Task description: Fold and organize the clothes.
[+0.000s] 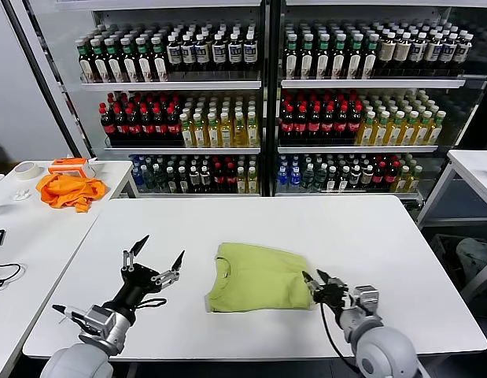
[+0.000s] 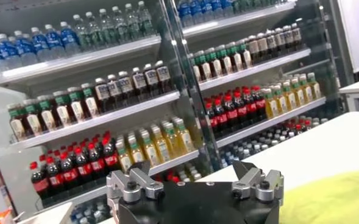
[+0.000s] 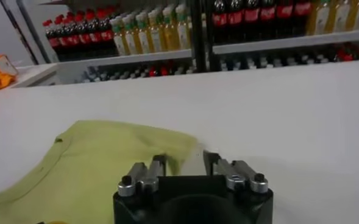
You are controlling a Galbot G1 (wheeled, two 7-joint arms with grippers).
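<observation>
A: Right gripper (image 1: 317, 280) sits low at the T-shirt's (image 1: 255, 277) right edge, jaws partly apart, nothing pinched; in the right wrist view one fingertip (image 3: 159, 162) stands over the fabric edge, and whether it touches is hard to tell.

B: And the left?

A: Left gripper (image 1: 157, 258) hovers just left of the shirt, spread wide, empty. Its wrist camera catches only a corner of green.

B: The shirt?

A: Folded, collar leftward, on the white table (image 1: 369, 236). Bare tabletop all round. An orange cloth (image 1: 68, 190) lies on the side table.
</observation>
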